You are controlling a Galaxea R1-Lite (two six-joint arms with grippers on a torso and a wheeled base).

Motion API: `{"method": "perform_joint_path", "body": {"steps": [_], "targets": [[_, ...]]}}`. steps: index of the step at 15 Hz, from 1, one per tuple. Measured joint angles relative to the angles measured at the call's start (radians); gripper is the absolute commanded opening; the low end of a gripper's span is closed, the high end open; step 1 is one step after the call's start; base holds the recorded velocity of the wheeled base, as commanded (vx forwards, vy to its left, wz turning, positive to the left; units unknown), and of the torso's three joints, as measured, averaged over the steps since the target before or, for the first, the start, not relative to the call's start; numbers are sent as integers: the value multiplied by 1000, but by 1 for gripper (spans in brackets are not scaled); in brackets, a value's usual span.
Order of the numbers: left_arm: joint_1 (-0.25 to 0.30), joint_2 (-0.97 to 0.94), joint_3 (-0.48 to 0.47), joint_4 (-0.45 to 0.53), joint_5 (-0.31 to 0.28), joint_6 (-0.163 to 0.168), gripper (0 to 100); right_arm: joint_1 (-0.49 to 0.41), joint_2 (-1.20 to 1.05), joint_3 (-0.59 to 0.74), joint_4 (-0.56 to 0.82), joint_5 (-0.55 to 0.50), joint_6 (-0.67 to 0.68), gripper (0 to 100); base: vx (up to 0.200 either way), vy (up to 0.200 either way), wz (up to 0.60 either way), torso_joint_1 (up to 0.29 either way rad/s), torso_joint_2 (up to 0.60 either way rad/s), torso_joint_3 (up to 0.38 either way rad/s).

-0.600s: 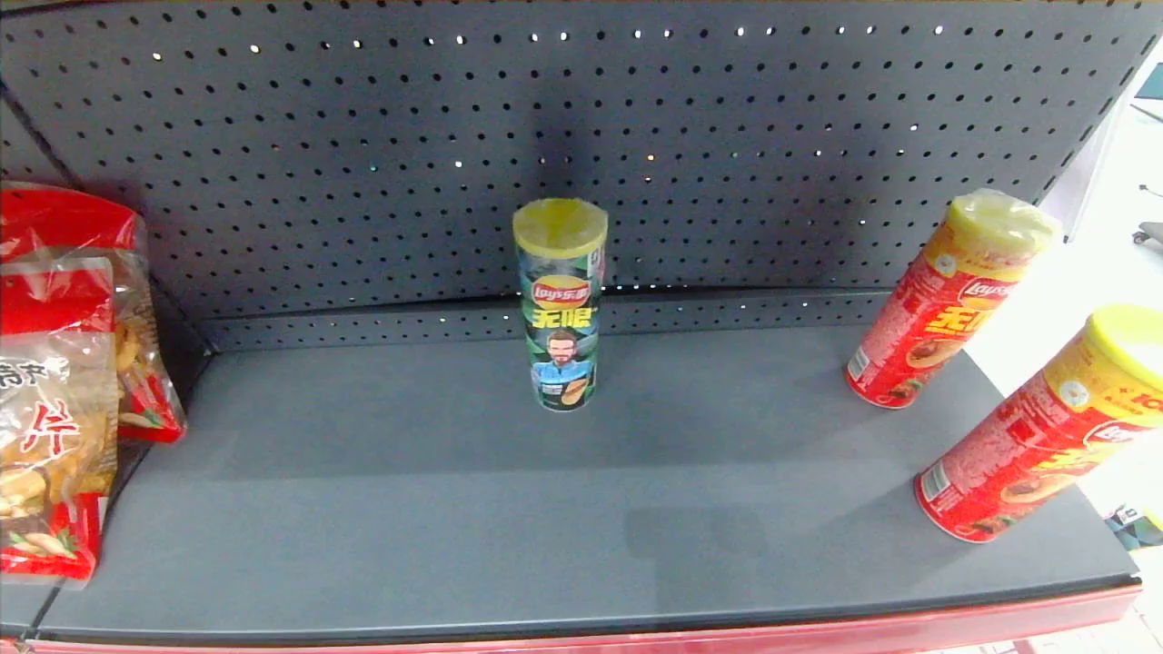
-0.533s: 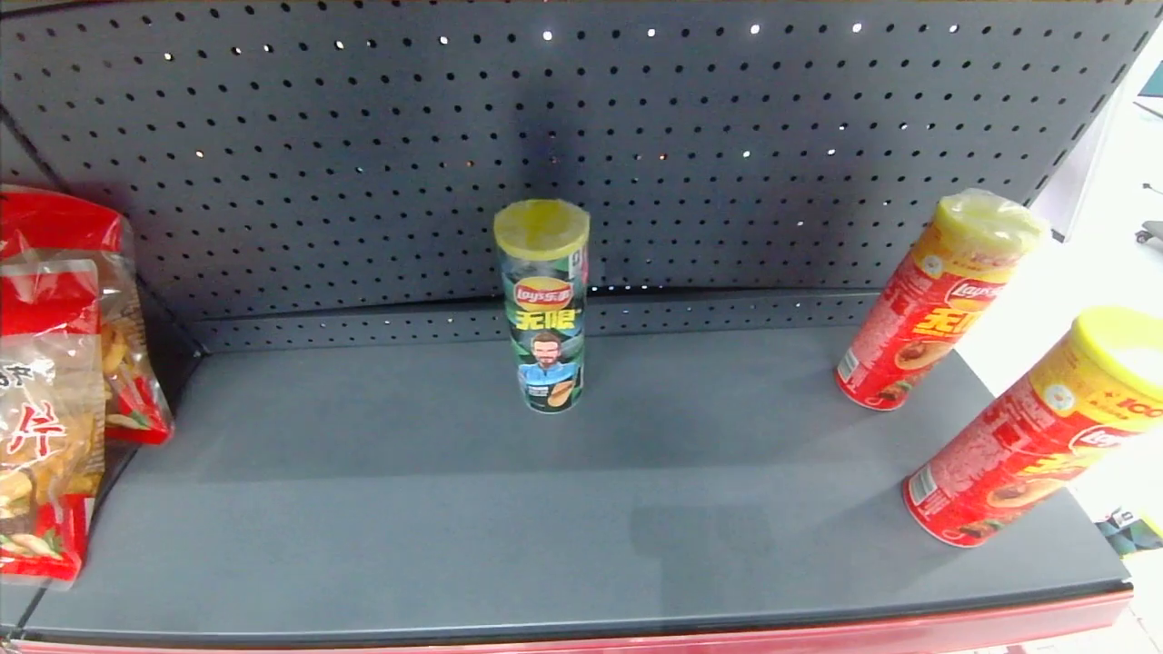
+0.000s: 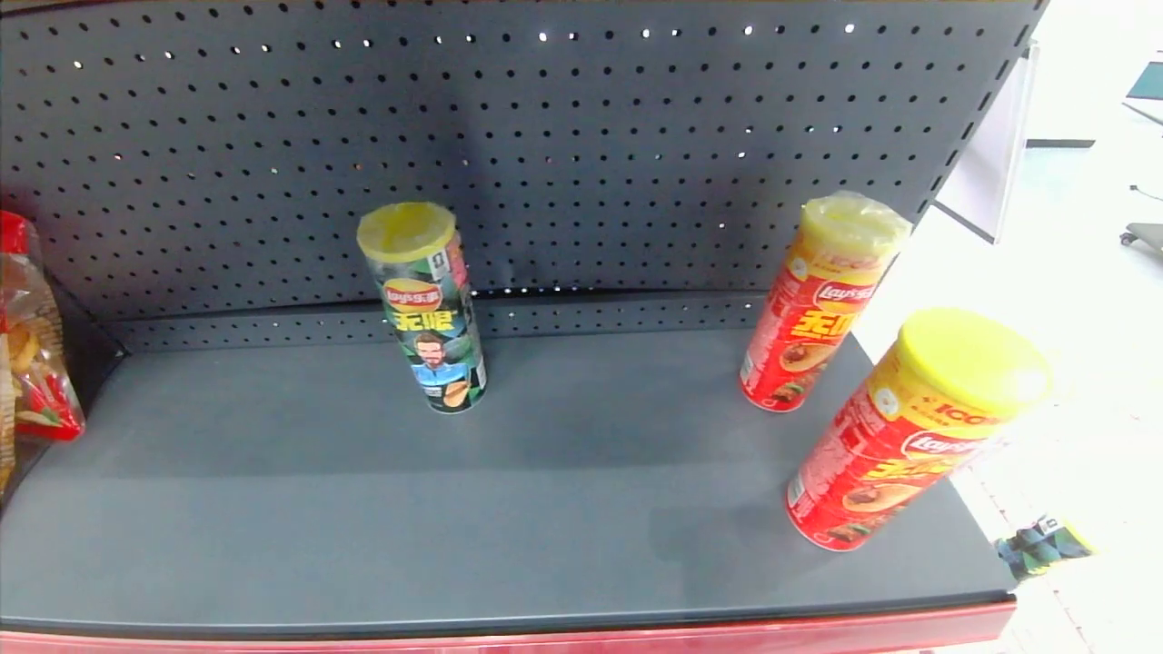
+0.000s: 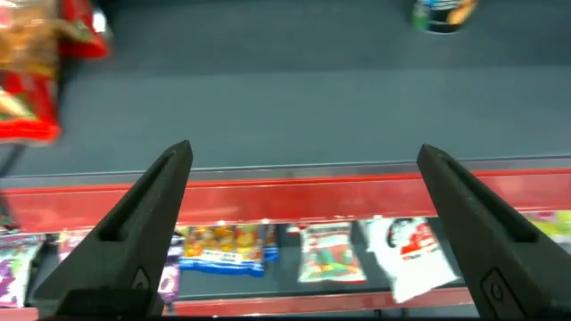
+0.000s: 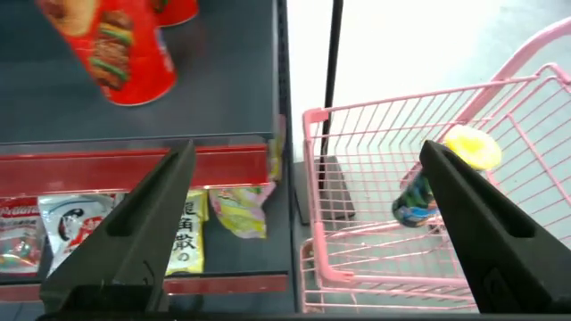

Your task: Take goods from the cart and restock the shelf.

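Your left gripper [image 4: 304, 150] and right gripper [image 5: 306, 152] are both spread wide and empty. The yellow-lidded chip can [image 5: 426, 194] sits inside the pink wire cart [image 5: 357, 116]. A low reach risks snagging a finger on the cart's wire wall and toppling the can.

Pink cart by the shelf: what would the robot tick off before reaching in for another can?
1. Right gripper open and empty: ok.
2. Left gripper open and empty: ok.
3. Cart can waiting inside the cart: ok.
4. Bare room on the shelf between the dark shelf can and the back red can: ok.
5. Unblocked reach down to the cart can: cannot tell.
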Motion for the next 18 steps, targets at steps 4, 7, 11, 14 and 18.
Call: {"method": "perform_joint_path", "body": {"steps": [4, 7, 11, 14, 18], "targets": [[0, 0, 0, 0, 0, 0, 100, 0, 0, 0, 0, 0, 0, 100, 0, -200, 0, 4, 4, 4], [0, 0, 0, 0, 0, -1, 100, 0, 0, 0, 0, 0, 0, 100, 0, -200, 0, 2, 7, 2], [0, 0, 0, 0, 0, -3, 100, 0, 0, 0, 0, 0, 0, 100, 0, -200, 0, 0, 4, 2], [0, 0, 0, 0, 0, -5, 100, 0, 0, 0, 0, 0, 0, 100, 0, -67, 0, 1, 2, 2], [1, 0, 0, 0, 0, -5, 100, 0, 0, 0, 0, 0, 0, 100, 0, 0, 0, 0, 0, 0]]}}
